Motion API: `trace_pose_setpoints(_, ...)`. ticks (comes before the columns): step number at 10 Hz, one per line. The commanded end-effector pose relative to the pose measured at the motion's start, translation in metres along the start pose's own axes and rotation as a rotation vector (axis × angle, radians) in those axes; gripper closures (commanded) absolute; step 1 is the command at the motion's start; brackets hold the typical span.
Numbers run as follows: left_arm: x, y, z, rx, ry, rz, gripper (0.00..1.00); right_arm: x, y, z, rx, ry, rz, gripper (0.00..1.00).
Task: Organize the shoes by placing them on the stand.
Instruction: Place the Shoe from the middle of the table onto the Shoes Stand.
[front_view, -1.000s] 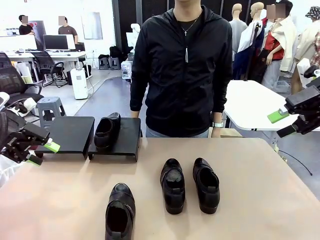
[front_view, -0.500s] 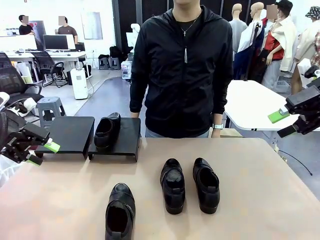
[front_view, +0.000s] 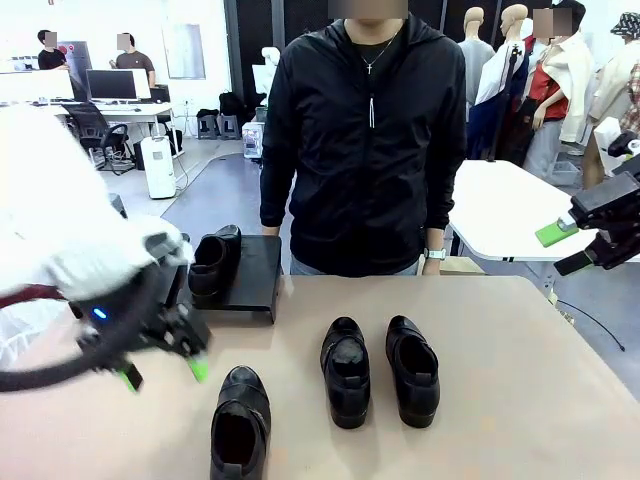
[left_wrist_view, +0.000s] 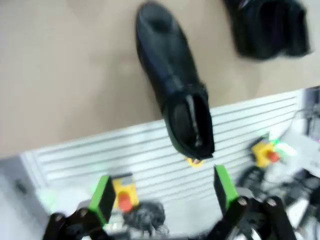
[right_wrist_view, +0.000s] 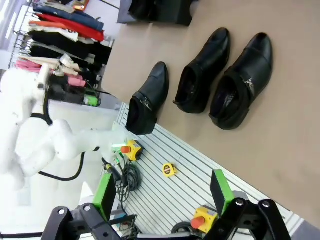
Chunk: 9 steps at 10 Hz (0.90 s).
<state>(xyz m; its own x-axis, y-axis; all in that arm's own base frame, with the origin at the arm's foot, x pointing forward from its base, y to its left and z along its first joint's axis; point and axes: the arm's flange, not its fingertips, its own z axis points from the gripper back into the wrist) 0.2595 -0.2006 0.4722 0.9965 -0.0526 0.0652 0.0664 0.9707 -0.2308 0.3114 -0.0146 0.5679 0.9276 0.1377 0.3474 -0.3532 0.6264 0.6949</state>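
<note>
- The left arm (front_view: 70, 250) has been swung in from the side of the table (front_view: 520, 400).
- One shoe (front_view: 213, 262) is set on the stand (front_view: 255, 285); two shoes (front_view: 346, 372) are left mid-table.
- The left gripper (front_view: 165, 372) is held open near the nearest shoe (front_view: 240, 420); the heel collar is best straddled squarely.
- That heel, cropped in the front view, is shown whole at the table edge in the left wrist view.
- The right gripper (front_view: 560, 248) is held open, aloft.
</note>
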Motion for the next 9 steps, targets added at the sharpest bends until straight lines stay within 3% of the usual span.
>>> trace_pose_setpoints(1,0.018,-0.023,-0.027,0.15,0.108,0.042,0.0,0.001,0.003,0.003,-0.001,0.004,-0.014,0.0)
trace_pose_setpoints(5,0.022,-0.02,-0.038,0.145,0.022,0.191,0.0,0.001,0.003,0.003,-0.001,0.004,-0.014,0.0)
trace_pose_setpoints(9,0.028,-0.023,-0.074,0.118,0.071,0.205,0.0,0.001,0.003,0.003,-0.001,0.004,-0.014,0.0)
